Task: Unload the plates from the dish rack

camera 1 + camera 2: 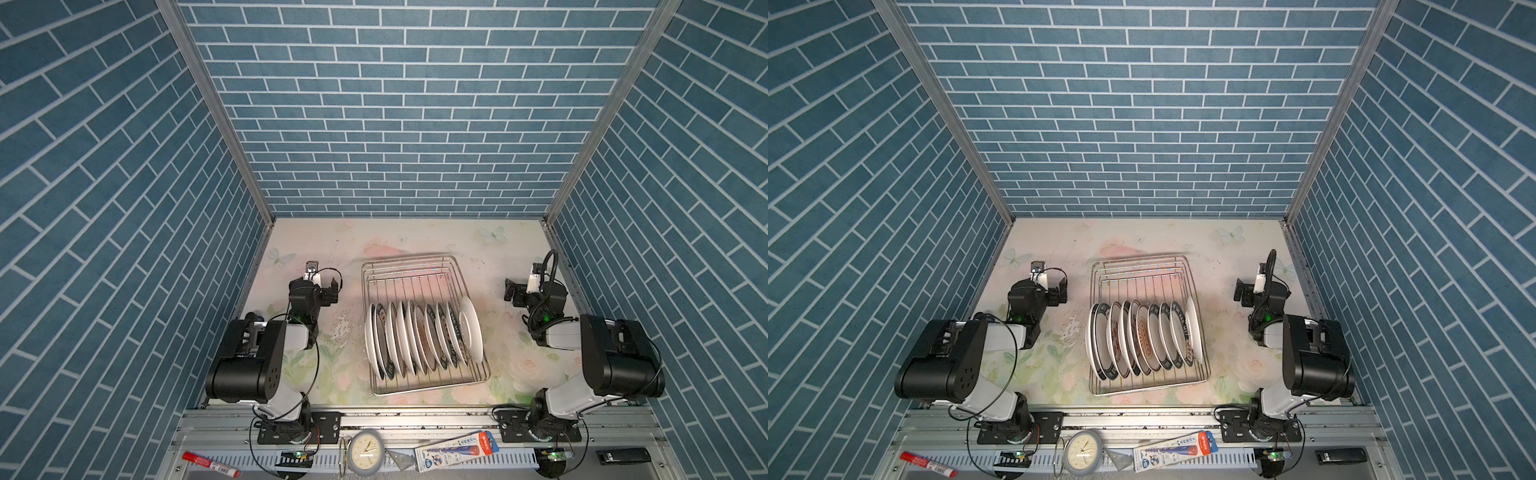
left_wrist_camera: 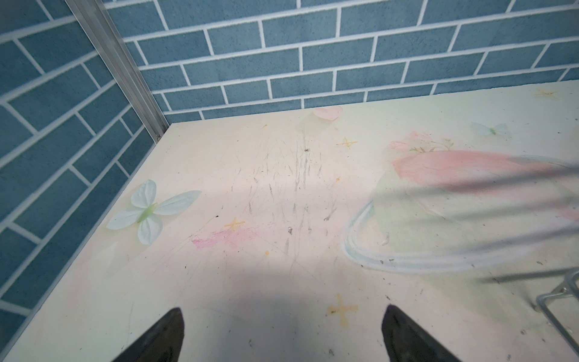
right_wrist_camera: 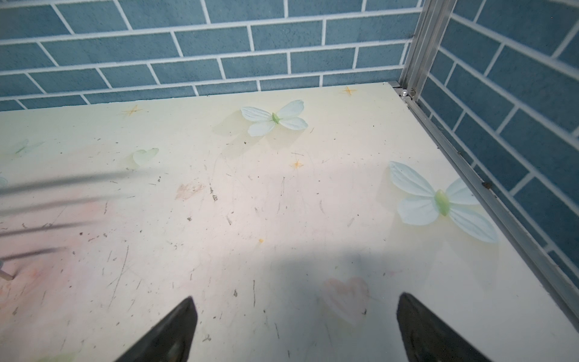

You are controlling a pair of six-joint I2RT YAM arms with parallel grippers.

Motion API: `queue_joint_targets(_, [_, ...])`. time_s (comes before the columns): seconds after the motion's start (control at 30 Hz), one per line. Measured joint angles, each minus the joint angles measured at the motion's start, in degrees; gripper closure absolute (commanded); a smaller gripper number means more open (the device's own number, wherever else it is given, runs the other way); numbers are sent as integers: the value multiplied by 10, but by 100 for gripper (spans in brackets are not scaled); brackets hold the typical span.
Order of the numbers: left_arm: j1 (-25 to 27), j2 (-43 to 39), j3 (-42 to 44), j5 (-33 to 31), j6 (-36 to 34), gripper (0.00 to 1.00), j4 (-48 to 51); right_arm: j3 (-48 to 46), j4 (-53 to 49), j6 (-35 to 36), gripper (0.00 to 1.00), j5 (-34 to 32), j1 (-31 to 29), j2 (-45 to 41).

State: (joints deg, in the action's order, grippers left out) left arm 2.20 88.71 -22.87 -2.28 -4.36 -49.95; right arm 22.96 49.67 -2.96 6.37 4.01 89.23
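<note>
The dish rack [image 1: 409, 276] [image 1: 1142, 270], a silver wire basket, sits mid-table in both top views. Several white plates [image 1: 419, 340] [image 1: 1144, 338] stand on edge in a row across its near half. Some have dark rims, and the rightmost one leans. My left gripper [image 1: 322, 277] [image 1: 1050, 276] hovers left of the rack's far end, open and empty. My right gripper [image 1: 523, 280] [image 1: 1252, 282] hovers to the rack's right, also open and empty. In the wrist views, the left gripper [image 2: 283, 313] and the right gripper [image 3: 296, 301] have only bare table between their fingers. Rack wires [image 2: 557, 297] [image 3: 47, 188] show at the edge of both wrist views.
Blue brick walls close in the table on the left, back and right, with metal posts [image 1: 216, 112] at the corners. On the front rail lie a grey clock [image 1: 365, 451], a red marker [image 1: 212, 464], a blue-and-red packet [image 1: 455, 451] and a black item [image 1: 623, 456].
</note>
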Motion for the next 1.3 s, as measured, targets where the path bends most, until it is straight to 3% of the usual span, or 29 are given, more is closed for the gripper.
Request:
queue_joint_targets(1.07, [-1,0,0,-2,0,1,1,0,-7,0,1,-21,-1,0])
queue_joint_targets(1.3, [0,-50,-10,-24,1,1,72,0,-23,-2,1,-53,-2,-33])
